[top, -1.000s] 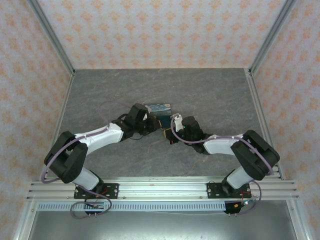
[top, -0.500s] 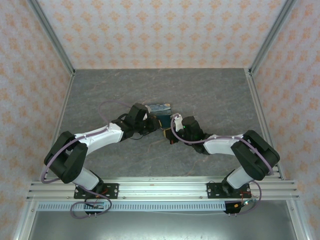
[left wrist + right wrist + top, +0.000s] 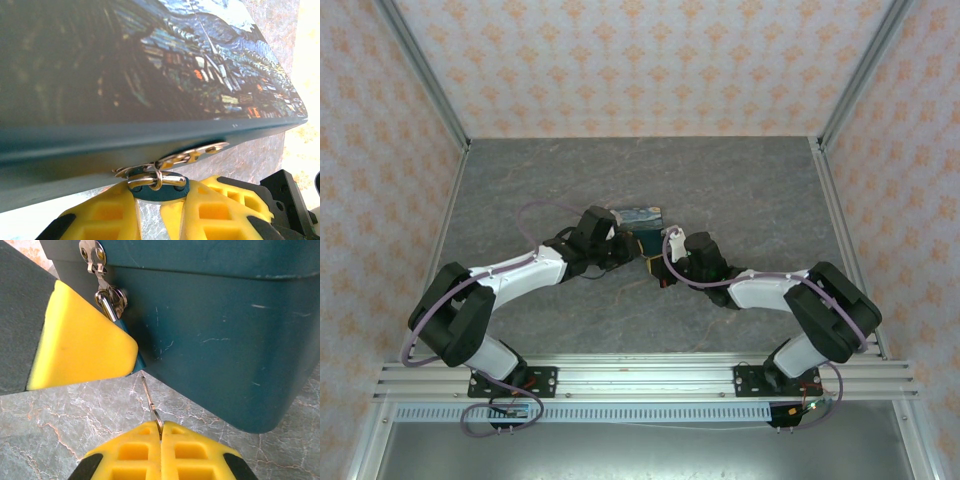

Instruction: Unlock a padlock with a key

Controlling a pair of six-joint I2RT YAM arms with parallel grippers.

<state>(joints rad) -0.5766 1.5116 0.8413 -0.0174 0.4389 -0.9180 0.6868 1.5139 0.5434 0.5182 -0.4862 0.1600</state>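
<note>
The padlock [image 3: 158, 191] is a tiny blue-green body pinched between my left gripper's [image 3: 155, 202] yellow fingers. Its silver shackle [image 3: 152, 179] hangs through the hasp of the night-sky tin box [image 3: 150, 75]. In the right wrist view a sliver of the padlock [image 3: 138, 363] peeks out beside the left gripper's finger [image 3: 80, 345]. My right gripper [image 3: 160, 427] is shut on the key [image 3: 150, 400]. The thin blade points up, its tip right at the padlock's lower end. I cannot tell whether the tip is inside. From above, both grippers [image 3: 625, 250] [image 3: 660, 268] meet at the box's near side.
The tin box [image 3: 640, 215] sits mid-table on the grey marbled surface [image 3: 740, 180], its dark teal side [image 3: 225, 340] close in front of the right wrist. Patterned walls and metal frame posts enclose the table.
</note>
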